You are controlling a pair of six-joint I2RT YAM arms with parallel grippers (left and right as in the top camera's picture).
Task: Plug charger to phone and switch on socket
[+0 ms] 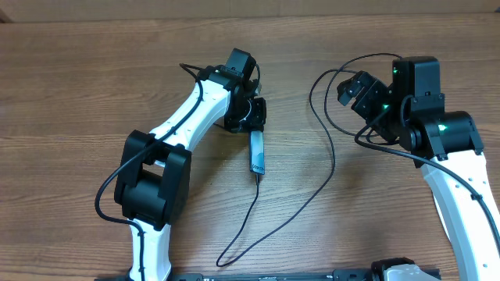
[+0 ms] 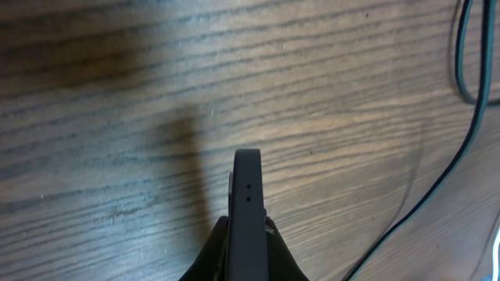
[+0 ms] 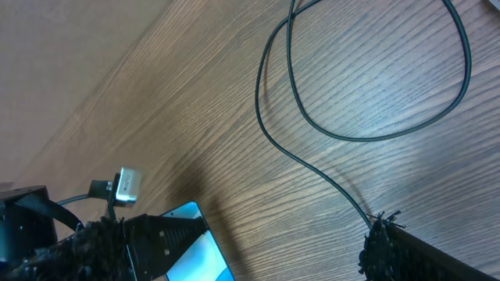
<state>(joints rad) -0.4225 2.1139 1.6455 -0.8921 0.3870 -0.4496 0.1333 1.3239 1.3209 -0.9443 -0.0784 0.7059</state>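
The phone (image 1: 256,153) hangs from my left gripper over the table's middle, its lit screen turned to the right. My left gripper (image 1: 251,123) is shut on its far end. In the left wrist view the phone's (image 2: 248,195) dark narrow edge sticks out from between the jaws of the left gripper (image 2: 248,234). The charger (image 1: 316,183), a thin black cable, leaves the phone's near end, loops toward the front edge and climbs to the right. My right gripper (image 1: 355,87) hangs open at the back right with nothing between its fingers. The socket is out of view.
In the right wrist view the right gripper (image 3: 242,234) spreads wide over bare wood. The phone's light-blue screen (image 3: 205,254) shows behind its left finger (image 3: 156,238), the cable (image 3: 312,125) loops above, and a small silver connector (image 3: 128,185) sits at the left.
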